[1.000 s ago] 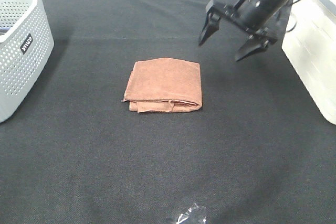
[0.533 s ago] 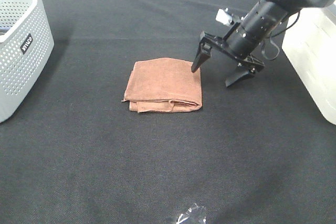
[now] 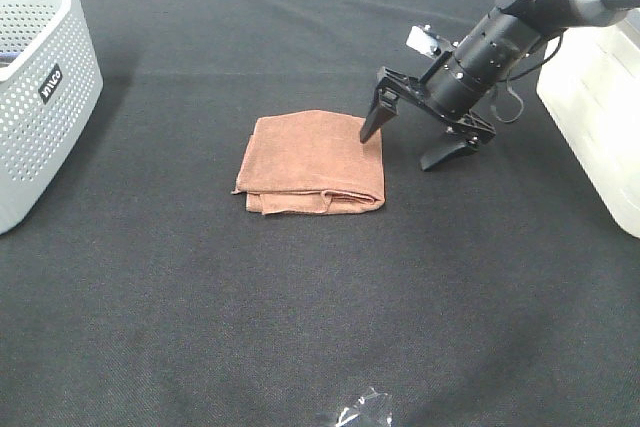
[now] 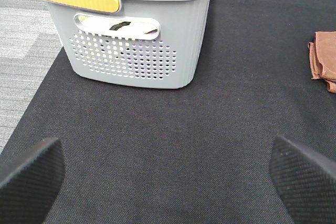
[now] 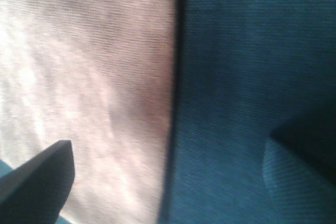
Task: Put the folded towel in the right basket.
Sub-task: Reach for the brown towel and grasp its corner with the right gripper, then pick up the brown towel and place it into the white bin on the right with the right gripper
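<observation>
**Straddling the Towel's Right Edge**

The right arm reaches down and leftward from the upper right, with its wrist pitched toward the table [image 3: 300, 327]. The right gripper [image 3: 397, 150] is spread wide. One finger is over the far right corner of the folded towel [image 3: 312, 162] and the other is over bare table beside it; contact cannot be confirmed. The left gripper [image 4: 168, 177] is also spread wide, high over the table near the left basket [image 3: 40, 77]. Compared with half a second ago, the right gripper sits slightly lower, and the towel has not shifted. The towel lies flat mid-table, its right edge straight and exposed. Open table separates it from the right basket [image 3: 600, 117].
</observation>
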`<state>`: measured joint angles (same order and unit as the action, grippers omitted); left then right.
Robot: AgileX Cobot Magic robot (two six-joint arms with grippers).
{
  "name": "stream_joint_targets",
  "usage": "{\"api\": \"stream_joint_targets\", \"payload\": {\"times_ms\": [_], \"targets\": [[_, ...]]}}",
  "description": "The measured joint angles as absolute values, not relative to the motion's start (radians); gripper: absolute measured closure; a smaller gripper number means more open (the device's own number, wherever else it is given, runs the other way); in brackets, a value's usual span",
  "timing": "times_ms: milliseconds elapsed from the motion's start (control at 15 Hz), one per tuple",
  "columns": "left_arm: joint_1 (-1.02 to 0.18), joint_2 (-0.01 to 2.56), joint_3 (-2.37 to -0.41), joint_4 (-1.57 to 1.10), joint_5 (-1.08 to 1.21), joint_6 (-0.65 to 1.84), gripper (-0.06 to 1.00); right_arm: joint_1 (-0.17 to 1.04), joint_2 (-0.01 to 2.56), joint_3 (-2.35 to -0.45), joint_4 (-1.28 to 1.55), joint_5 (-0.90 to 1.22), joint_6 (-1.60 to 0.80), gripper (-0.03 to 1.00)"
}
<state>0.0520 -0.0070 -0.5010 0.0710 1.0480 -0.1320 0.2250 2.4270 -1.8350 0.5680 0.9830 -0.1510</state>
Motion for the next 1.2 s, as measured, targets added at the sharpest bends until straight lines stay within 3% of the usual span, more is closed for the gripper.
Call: {"api": "stream_joint_targets", "payload": {"times_ms": [533, 600, 667, 933, 1200], "targets": [[0.052, -0.007, -0.501, 0.071, 1.048, -0.117, -0.05, 0.480, 2.509, -1.865, 0.832, 0.867, -0.239, 0.10], [0.052, -0.007, -0.501, 0.071, 1.048, -0.117, -0.05, 0.480, 2.513, -1.865, 0.832, 0.864, -0.238, 0.19], [0.052, -0.007, -0.501, 0.071, 1.048, -0.117, -0.05, 0.480, 2.513, -1.865, 0.832, 0.864, -0.238, 0.19], [0.052, -0.007, -0.501, 0.071, 1.048, -0.116, -0.05, 0.479, 2.532, -1.865, 0.822, 0.860, -0.238, 0.70], [0.052, -0.007, -0.501, 0.071, 1.048, -0.116, -0.05, 0.479, 2.554, -1.952, 0.784, 0.962, -0.238, 0.70]]}}
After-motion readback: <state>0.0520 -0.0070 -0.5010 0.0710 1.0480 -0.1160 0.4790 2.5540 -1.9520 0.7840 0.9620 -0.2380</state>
